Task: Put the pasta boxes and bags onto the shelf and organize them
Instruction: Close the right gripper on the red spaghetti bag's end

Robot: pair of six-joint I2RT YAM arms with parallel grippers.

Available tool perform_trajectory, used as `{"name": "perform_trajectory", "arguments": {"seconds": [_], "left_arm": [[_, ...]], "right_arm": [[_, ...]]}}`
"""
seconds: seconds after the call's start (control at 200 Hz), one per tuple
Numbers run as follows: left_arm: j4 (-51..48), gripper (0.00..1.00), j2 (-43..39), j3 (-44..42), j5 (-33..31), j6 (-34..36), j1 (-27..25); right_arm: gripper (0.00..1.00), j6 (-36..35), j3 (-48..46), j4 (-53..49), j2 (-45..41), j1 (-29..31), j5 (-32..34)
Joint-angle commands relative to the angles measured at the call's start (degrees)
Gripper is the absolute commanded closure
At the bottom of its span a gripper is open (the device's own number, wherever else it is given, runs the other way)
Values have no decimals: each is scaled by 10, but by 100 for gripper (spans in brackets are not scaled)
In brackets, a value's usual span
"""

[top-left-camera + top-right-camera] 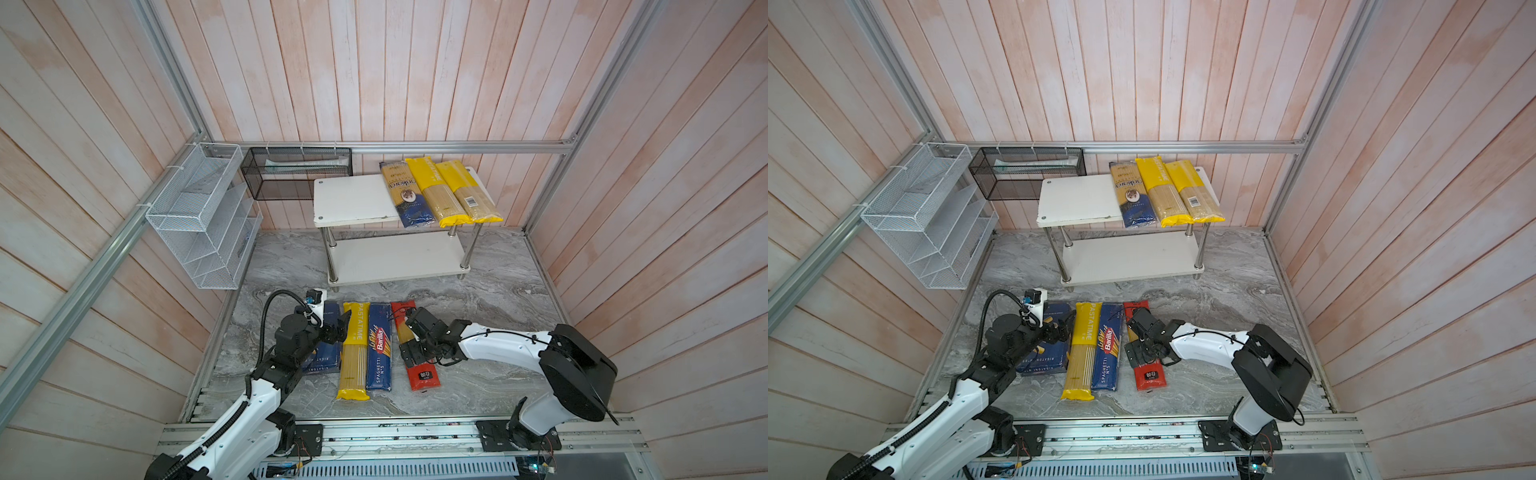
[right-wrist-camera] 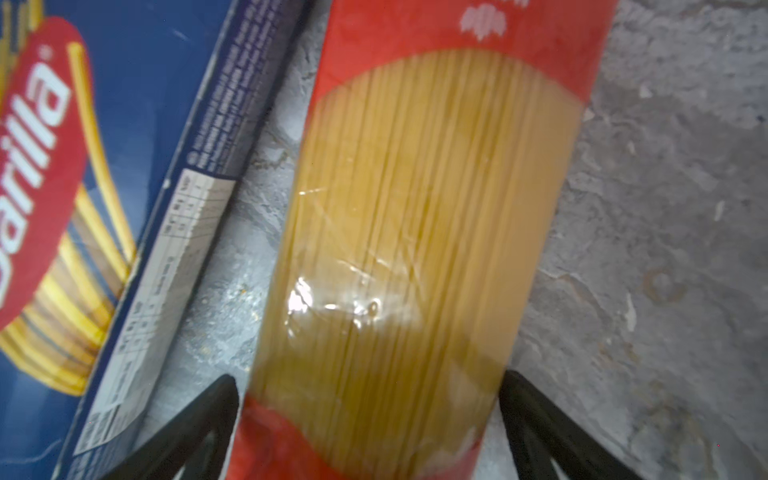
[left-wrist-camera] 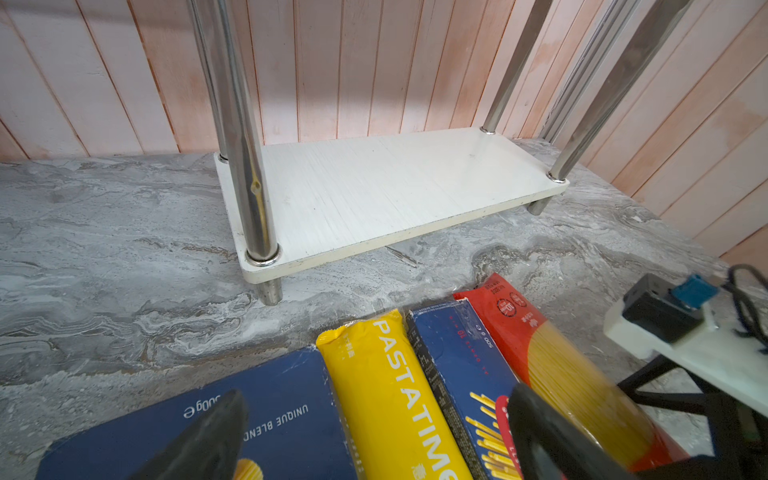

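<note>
The red-ended bag lies flat on the counter beside the spaghetti box, with the right tool straddling it, jaws wide. The left tool hangs wide open at the yellow-ended bag. Three bags lie on the shelf, on its top board.

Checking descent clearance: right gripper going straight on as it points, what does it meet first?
Likely the red-ended spaghetti bag: the right gripper points down at it, open, fingers either side. Depth is unclear; they may reach the tabletop alongside.

Left arm and right arm: white screw-dotted shells, black joints; a black ribbed cable runs along the left.
</note>
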Motion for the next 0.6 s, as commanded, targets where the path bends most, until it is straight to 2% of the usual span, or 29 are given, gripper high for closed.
{"name": "perform_trajectory", "arguments": {"seconds": [0.0, 0.36, 0.595], "left_arm": [[1, 0, -6, -3, 3, 2, 3], [1, 0, -6, -3, 4, 2, 2], [1, 0, -9, -4, 3, 2, 2]], "right_arm": [[2, 35, 9, -7, 17, 5, 23], [2, 39, 8, 3, 37, 16, 20], [2, 52, 5, 50, 35, 22, -17]]}}
